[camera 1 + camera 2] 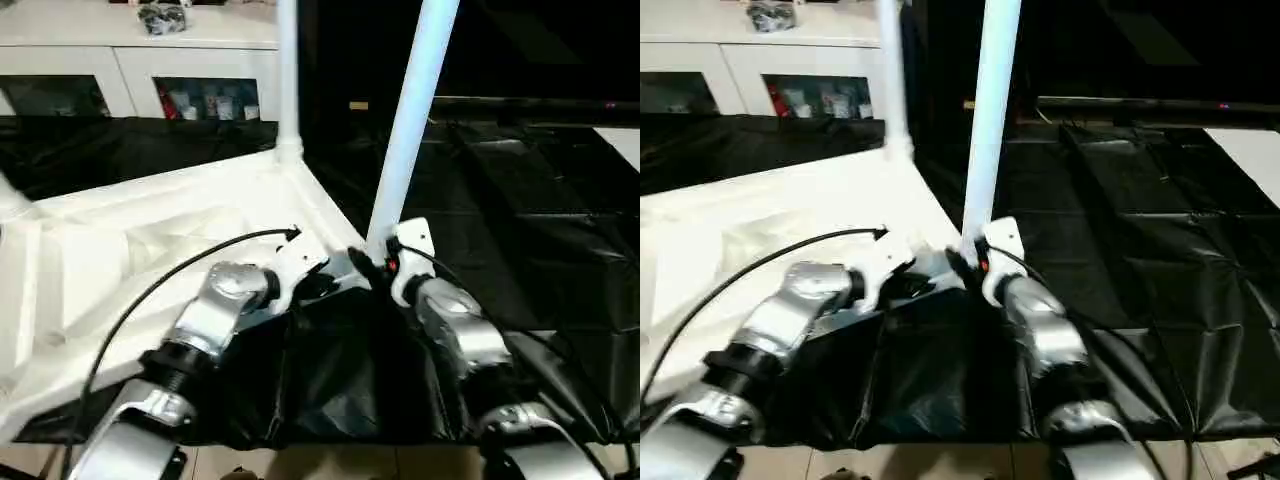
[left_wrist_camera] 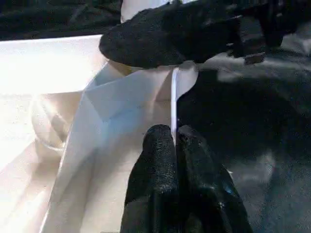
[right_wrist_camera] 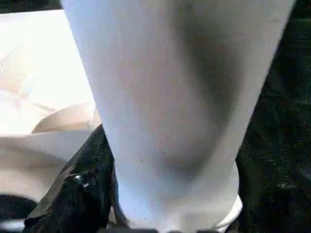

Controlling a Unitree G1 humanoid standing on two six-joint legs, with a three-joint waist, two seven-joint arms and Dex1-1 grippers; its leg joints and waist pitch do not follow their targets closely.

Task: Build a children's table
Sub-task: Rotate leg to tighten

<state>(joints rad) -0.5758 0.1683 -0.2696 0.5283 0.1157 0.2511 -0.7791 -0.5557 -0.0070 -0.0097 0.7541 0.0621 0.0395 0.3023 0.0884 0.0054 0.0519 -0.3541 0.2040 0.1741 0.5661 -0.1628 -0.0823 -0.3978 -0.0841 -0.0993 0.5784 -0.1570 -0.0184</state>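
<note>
The left gripper is squeezed tight on the thin edge of the table top, right at the near corner. It holds the top steady. The right gripper is wrapped around the bottom of a leg, and its fingers press on the tube. The leg stands up at that same corner and leans a little to the right. Another leg already stands straight in the far corner. The top lies upside down on the black cloth.

I think the robot is fitting this leg into its corner hole. Next, the leg needs to be tipped straight and pushed down hard, while the left gripper keeps the top from sliding.
</note>
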